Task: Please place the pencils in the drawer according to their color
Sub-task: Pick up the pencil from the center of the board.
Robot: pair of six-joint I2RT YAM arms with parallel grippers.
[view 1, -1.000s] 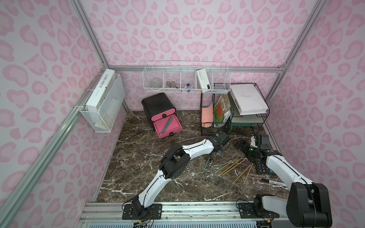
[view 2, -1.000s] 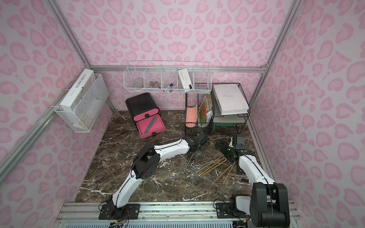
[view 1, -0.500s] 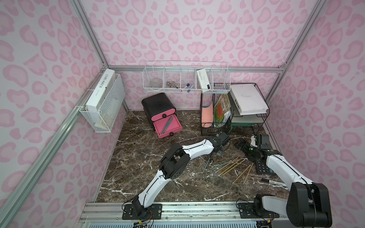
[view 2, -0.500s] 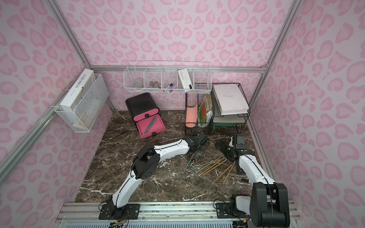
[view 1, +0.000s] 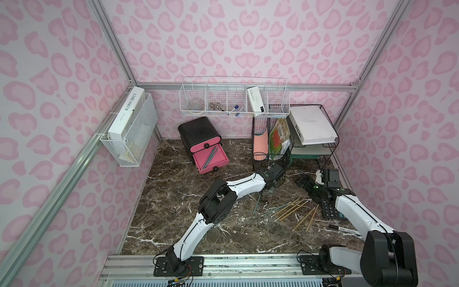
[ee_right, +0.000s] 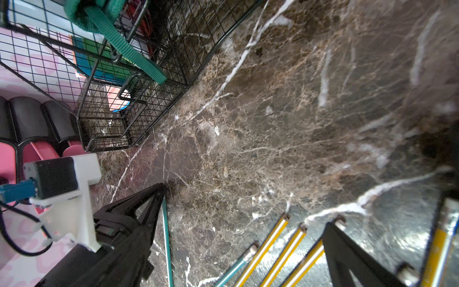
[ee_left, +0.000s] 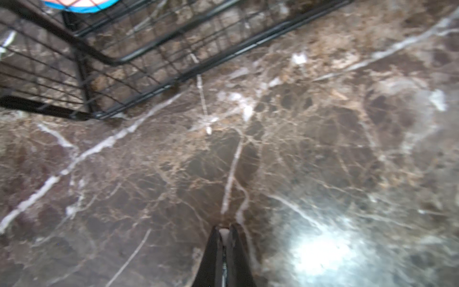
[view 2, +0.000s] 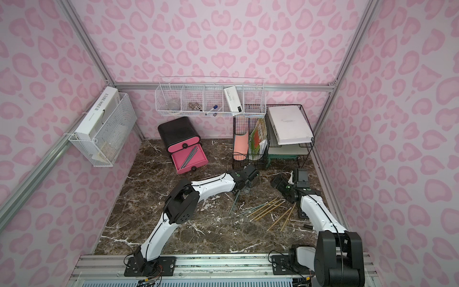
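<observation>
One teal pencil (ee_right: 166, 231) sits pinched at its end in my clenched left gripper (ee_right: 162, 191), just off the wire rack (ee_left: 159, 47). My right gripper (view 1: 304, 182) gapes nearby. Next I lift it and carry it to the far drawer cabinet (view 1: 198, 130), whose open drawer (view 1: 222, 159) holds grey pencils (view 1: 210, 157).

In both top views we see bright, even light from overhead; the pink walls (view 1: 248, 37) wash pale, and the wide lens stretches them toward the corners. The marble desk (view 1: 171, 198) sits dimmer, with short soft shadows under the arms (view 1: 244, 185). The left wrist view is blurred throughout — the black wire rack (ee_left: 116, 61) smears, and a white glare patch (ee_left: 323, 251) blooms on the desk beside the dark left end effector (ee_left: 226, 227). The right wrist view is sharper in the middle and softens toward its edges, where the pencils (ee_right: 268, 244) lie in bluish glare.
</observation>
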